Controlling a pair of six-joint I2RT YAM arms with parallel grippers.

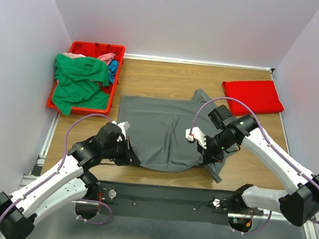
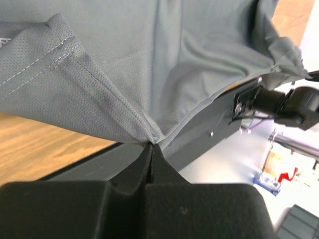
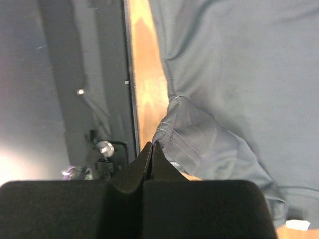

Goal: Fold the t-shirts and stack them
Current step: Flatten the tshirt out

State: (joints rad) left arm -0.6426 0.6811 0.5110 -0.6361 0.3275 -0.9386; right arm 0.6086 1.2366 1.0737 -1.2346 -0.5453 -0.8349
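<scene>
The dark grey shirt [image 1: 158, 131] is mid-table, its near edge pinched at both ends and lifted. The left gripper [image 2: 152, 145] and right gripper [image 3: 152, 144] are each clamped tight on a fold. Its longer side runs left to right.

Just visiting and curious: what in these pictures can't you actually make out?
- Top view: the pink shirt and blue shirt in the red bin are mostly buried under the green shirt; anything beneath is hidden.
- Top view: the left gripper and right gripper tips are in sight; the pinch on the grey shirt shows more closely in wrist views.
- Wrist views: edges cut off most of that shirt.
</scene>
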